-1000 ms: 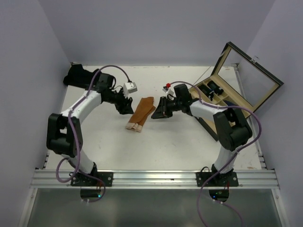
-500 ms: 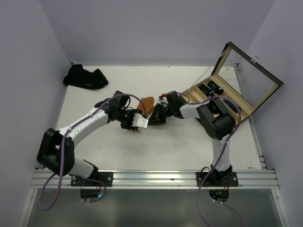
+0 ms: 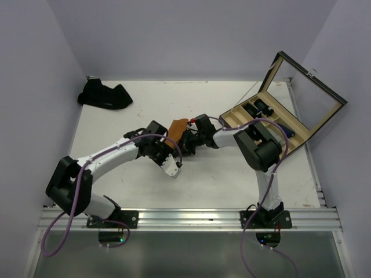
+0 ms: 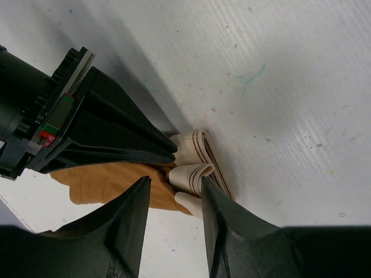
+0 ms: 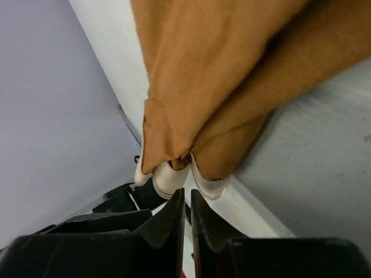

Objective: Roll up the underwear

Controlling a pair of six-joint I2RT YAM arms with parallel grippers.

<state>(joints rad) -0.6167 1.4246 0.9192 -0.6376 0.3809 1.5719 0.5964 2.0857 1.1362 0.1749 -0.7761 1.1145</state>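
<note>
The rust-orange underwear (image 3: 177, 125) lies mid-table, bunched, with its cream waistband (image 4: 191, 174) folded into loops at the near end. My left gripper (image 3: 168, 147) is open. In the left wrist view (image 4: 175, 182) its fingers stand on either side of a waistband loop. My right gripper (image 3: 182, 142) is shut to a thin slit, and its tips touch the waistband folds (image 5: 171, 176) just ahead of them (image 5: 186, 194). No cloth shows between them. The orange cloth (image 5: 220, 75) fills the top of the right wrist view. The right gripper's black body (image 4: 104, 133) lies over the cloth.
A pile of dark underwear (image 3: 104, 94) lies at the far left corner. The wooden compartment box (image 3: 272, 121) stands at the right with its glass lid (image 3: 307, 92) raised and dark rolls in the compartments. Both arms crowd the table's middle.
Both grippers have closed in on the orange underwear's waistband end from either side. The cloth lies much as it did one second ago, its near end now hidden from above by the grippers.
</note>
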